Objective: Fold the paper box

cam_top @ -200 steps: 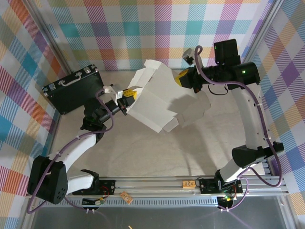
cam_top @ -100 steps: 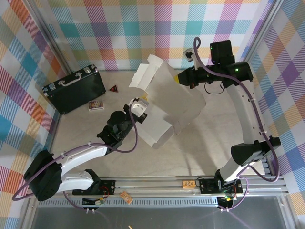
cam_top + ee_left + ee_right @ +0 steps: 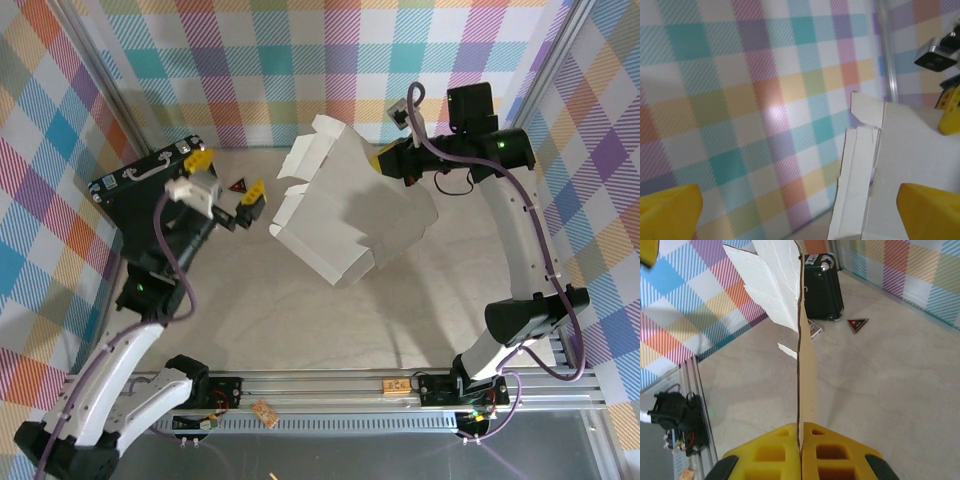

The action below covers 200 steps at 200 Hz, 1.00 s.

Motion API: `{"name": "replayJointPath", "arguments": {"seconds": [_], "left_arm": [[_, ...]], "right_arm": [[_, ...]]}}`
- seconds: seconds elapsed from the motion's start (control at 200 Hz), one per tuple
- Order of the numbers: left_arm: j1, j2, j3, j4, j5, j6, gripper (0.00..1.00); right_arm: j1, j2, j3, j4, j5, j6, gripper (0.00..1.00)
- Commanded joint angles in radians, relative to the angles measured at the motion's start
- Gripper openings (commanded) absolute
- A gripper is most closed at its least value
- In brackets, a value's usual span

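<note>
The paper box (image 3: pixel 345 215) is an unfolded white cardboard sheet with flaps, hanging tilted above the table's middle. My right gripper (image 3: pixel 386 160) is shut on its far right edge. In the right wrist view the yellow fingers (image 3: pixel 801 452) pinch the sheet (image 3: pixel 805 360) edge-on, white on one side and tan on the other. My left gripper (image 3: pixel 227 176) stands open to the left of the sheet, apart from it, with nothing between its fingers. The left wrist view has the box's flaps (image 3: pixel 860 175) ahead on the right, between the wide-apart yellow fingertips (image 3: pixel 668 214).
A black hard case (image 3: pixel 122 186) lies at the back left, partly under my left arm. A small red triangle (image 3: pixel 238 186) and a small card (image 3: pixel 813 329) lie on the table near it. Plaid walls enclose the back and sides.
My left gripper has let go of the paper box, opened wide and swung back to the left by the black case. The right gripper still holds the sheet aloft.
</note>
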Motion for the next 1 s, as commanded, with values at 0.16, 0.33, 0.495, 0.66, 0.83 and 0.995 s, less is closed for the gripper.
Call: {"name": "replayJointPath", "arguments": {"seconds": [0.16,0.33,0.495,0.66,0.83,0.995], "left_arm": [[0.011,0.327,0.383,-0.460,0.597,-0.014,1.00],[-0.032,0.418,0.470,-0.555,0.506,0.060,0.89],[-0.048,0.490,0.539,-0.591,0.450,0.069,0.46],[-0.054,0.478,0.523,-0.575,0.410,0.041,0.00],[-0.029,0.439,0.491,-0.507,0.333,-0.135,0.00],[0.037,0.374,0.432,-0.426,0.265,-0.357,0.00]], "right_arm": [[0.002,-0.005,0.043,-0.053,-0.097,-0.195,0.00],[0.003,0.010,0.062,-0.062,-0.139,-0.212,0.01],[0.003,0.003,0.052,-0.060,-0.149,-0.213,0.01],[0.003,-0.002,0.044,-0.031,-0.123,-0.173,0.17],[-0.045,-0.085,-0.038,0.137,0.019,0.077,0.81],[-0.327,-0.512,-0.673,0.779,-0.048,0.572,0.99]]}}
